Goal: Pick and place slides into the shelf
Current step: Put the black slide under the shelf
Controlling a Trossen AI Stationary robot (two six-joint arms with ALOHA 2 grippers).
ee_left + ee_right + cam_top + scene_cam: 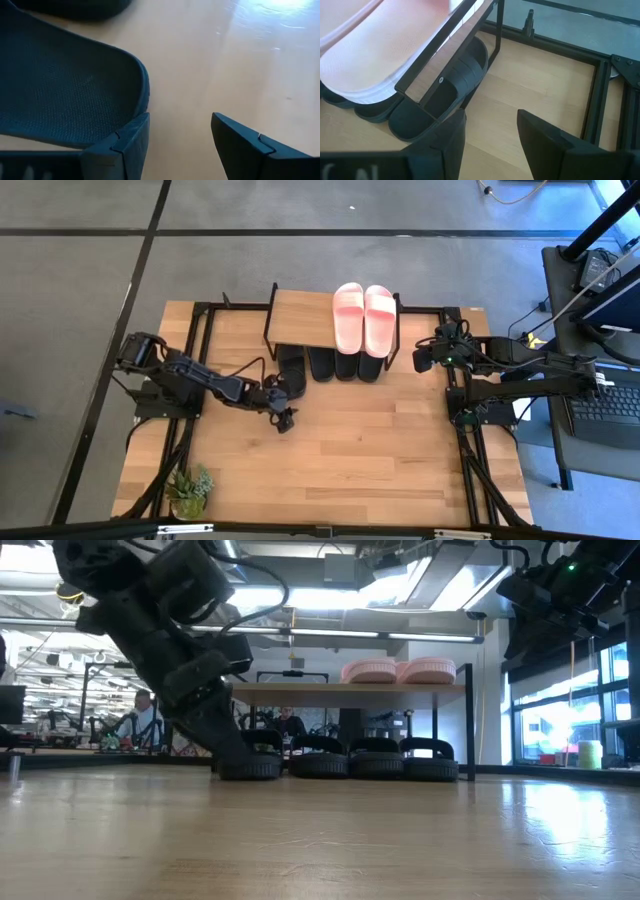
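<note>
- The pale pink pair [364,316] lies on the light wooden top board of the shelf [300,320], at its right end; the left half of the board is bare.
- 4 black slides [345,758] stand in a row on the tabletop under the board, heels sticking out toward the front; the level view shows all 4 side by side between the legs.
- The leftmost black slide [291,372] sits a little farther out than its neighbours, with the left gripper [281,412] right at its heel. The left wrist view shows the jaws spread apart with nothing between them, 1 finger touching the sole's edge.
- By my reading all 6 slides are on or under the rack, so the task looks nearly finished; at most that leftmost slide wants nudging in.
- The right gripper [424,356] waits beside the shelf's right end, jaws parted and empty.
- The wooden tabletop [380,450] is pale planking in a black frame, with a small potted plant [190,492] at the front left corner.
- Around it is grey floor; behind, a lit workshop with seated people [140,720] and a laptop desk [605,405] to the right.
</note>
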